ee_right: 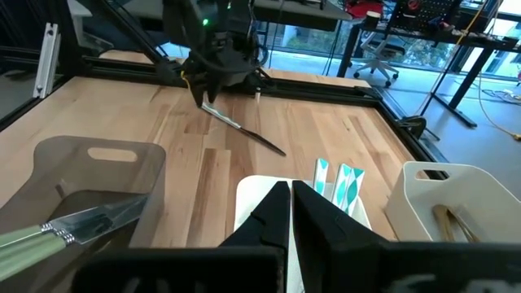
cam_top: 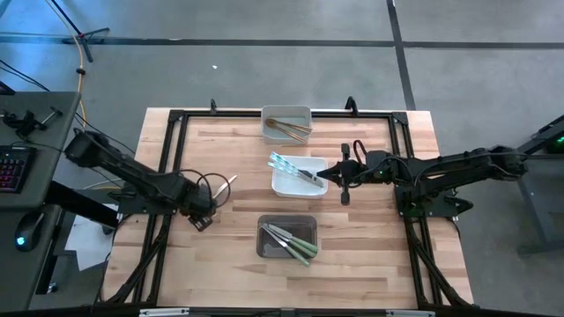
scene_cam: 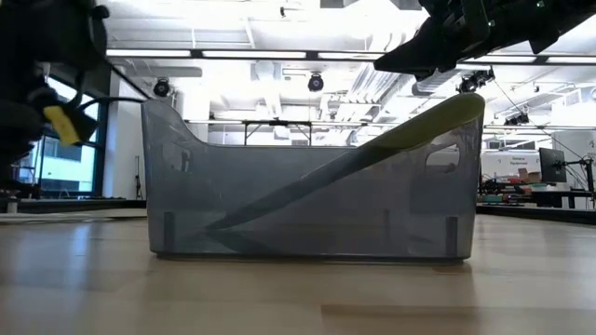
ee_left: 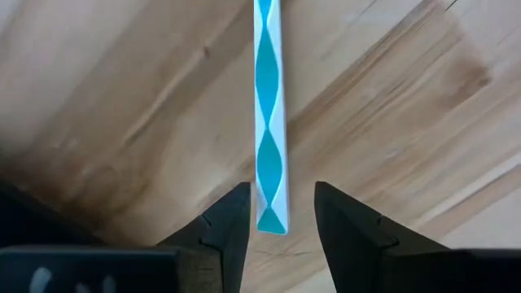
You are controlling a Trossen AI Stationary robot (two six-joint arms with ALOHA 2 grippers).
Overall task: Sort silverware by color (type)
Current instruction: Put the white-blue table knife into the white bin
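Wooden table (cam_top: 229, 264), three bins (cam_top: 298, 187) already sorted by colour — one blue-handled piece (ee_left: 269, 122) lay near the left gripper (cam_top: 214, 201), jaws parted around its handle end, not clamped. Right gripper (cam_top: 345, 187) hovered shut beside the white bin. Next move, I'd judge: close and carry to white.

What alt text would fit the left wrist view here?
A light blue patterned silverware handle lies on the wooden table, its end between the left gripper's two open dark fingers.
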